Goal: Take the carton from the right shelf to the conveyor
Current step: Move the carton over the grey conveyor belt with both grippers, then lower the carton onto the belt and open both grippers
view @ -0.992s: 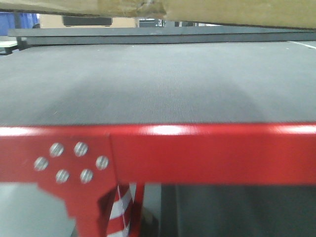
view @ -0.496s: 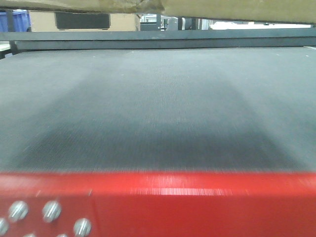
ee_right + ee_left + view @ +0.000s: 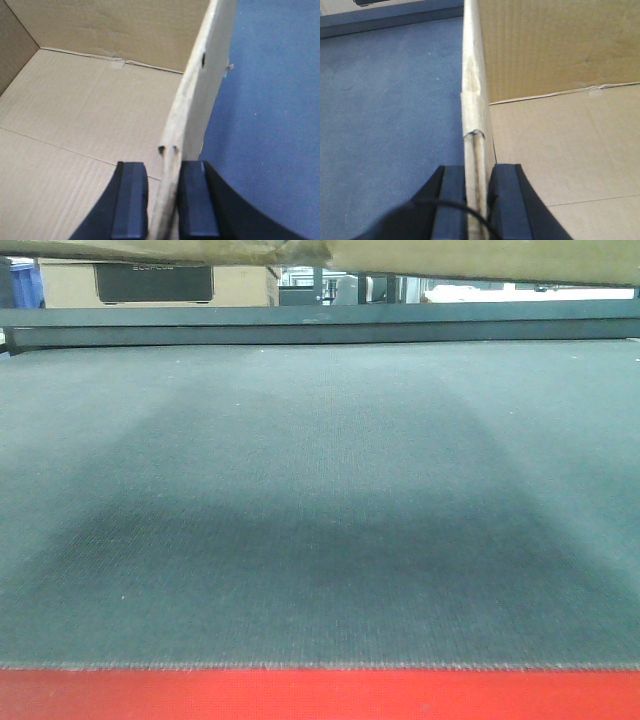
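We hold the carton [image 3: 560,150] above the conveyor [image 3: 320,490]: our left jaws clamp narrowly on its left wall, our right jaws on its right wall.

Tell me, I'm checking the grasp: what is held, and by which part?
The carton: the left gripper pinches the top edge of one side wall, the right gripper the opposite wall's.

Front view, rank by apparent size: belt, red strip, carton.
1. belt: fills most of the frame.
2. red strip.
3. carton: only a sliver along the top edge. It is close to the strip and cropped, so 2 vs 3 is unsure.
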{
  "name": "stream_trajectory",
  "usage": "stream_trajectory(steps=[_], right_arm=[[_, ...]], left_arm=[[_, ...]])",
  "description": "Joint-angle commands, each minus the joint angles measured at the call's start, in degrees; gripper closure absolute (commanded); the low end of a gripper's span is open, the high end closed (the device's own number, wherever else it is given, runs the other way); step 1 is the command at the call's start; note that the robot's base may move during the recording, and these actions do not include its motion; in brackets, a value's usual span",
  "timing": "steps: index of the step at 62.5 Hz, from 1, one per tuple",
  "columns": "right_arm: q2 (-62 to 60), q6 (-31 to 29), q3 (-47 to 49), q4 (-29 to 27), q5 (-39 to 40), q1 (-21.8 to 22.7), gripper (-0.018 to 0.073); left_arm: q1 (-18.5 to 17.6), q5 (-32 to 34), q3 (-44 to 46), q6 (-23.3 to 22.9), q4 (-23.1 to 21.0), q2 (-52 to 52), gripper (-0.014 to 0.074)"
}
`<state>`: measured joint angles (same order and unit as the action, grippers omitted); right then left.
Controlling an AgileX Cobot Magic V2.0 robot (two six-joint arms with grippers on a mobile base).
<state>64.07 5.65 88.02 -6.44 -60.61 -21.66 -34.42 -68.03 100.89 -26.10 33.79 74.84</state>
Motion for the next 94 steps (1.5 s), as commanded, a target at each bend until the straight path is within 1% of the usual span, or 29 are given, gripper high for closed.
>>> stream_trajectory(steps=[1, 40, 49, 58, 66, 72, 75, 78, 83, 86, 90, 94], right_arm=[[-1.16, -2.06, 0.41, 2.80, -0.27, 0.32, 0.0627], [-1.16, -2.06, 0.41, 2.80, -0.01, 0.32, 0.0627], [-1.16, -2.06, 0.41, 2.80, 6.25, 0.32, 0.0627], [-1.16, -2.06, 0.41, 2.80, 10.72, 0.32, 0.0627], [-1.16, -2.06, 0.41, 2.80, 13.85, 0.32, 0.0627], [-1.16, -2.06, 0.41, 2.80, 14.48, 0.32, 0.0627], [-1.16, -2.06, 0.41, 1.86, 14.71, 0.32, 0.0627], [-1.28, -2.06, 0.41, 0.78, 13.75, 0.32, 0.0627], [-1.29, -2.06, 0.41, 0.43, 12.76, 0.32, 0.0627], [-0.69, -2.06, 0.41, 0.43, 12.11, 0.32, 0.0627], [0.64, -2.06, 0.41, 0.43, 11.03, 0.32, 0.0627], [2.86, -2.06, 0.41, 0.43, 10.50, 0.32, 0.0627]], left_arm=[[1.05, -1.93, 0.35, 0.44, 10.49, -0.93, 0.0614], [1.05, -1.93, 0.35, 0.44, 10.49, -0.93, 0.0614], [1.05, -1.93, 0.35, 0.44, 10.49, -0.93, 0.0614], [1.05, -1.93, 0.35, 0.44, 10.49, -0.93, 0.0614], [1.05, -1.88, 0.35, 0.44, 10.48, -0.93, 0.0614], [1.05, -1.90, 0.35, 0.44, 10.22, -0.93, 0.0614], [1.05, -1.90, 0.35, 0.44, 8.78, -0.93, 0.0614], [1.18, -1.49, 0.35, 0.44, 6.42, -0.93, 0.0614], [2.57, -0.42, 0.35, 0.44, 1.48, -0.93, 0.0614], [4.26, 0.78, 0.14, 0.69, -2.13, -0.93, 0.0614], [7.78, 3.77, -1.18, 2.75, -6.78, -0.93, 0.0614], [11.34, 6.24, -3.22, 3.81, -9.92, -0.73, 0.0614]])
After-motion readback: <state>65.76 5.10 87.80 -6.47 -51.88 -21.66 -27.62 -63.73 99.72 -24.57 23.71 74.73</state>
